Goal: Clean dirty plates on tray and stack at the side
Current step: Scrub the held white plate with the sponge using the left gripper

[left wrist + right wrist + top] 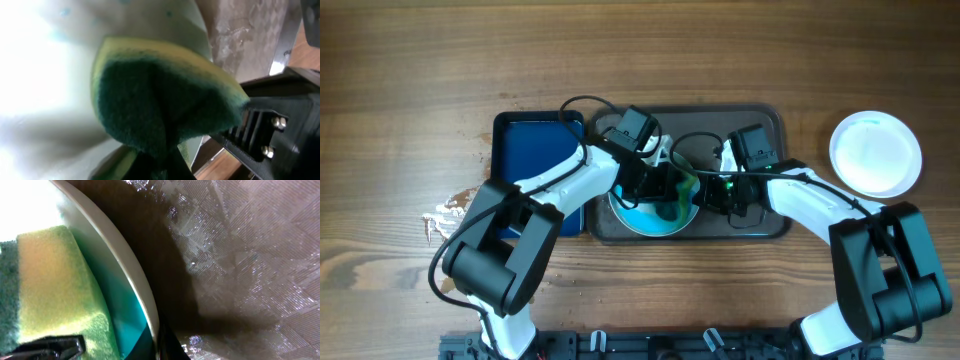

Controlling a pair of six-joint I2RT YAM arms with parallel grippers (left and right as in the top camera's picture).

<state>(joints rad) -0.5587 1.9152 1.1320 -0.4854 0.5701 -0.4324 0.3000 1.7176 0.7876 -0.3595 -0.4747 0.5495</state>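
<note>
Where overhead looks down, dirty plate (642, 216) sits in tray (765, 226), L half; left gripper (672, 196) clamps sponge (684, 188) on it. L wrist: sponge squashed vs plate face. R wrist: right gripper (710, 195) pinched tight on plate rim.

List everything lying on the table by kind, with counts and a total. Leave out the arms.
Plates: 2 (blue-smeared plate in the dark tray, white plate off to the side)
Trays: 2 (dark tray, blue tray)
Sponges: 1 (green and yellow sponge)
Total: 5 visible; the arms may hide more.
</note>
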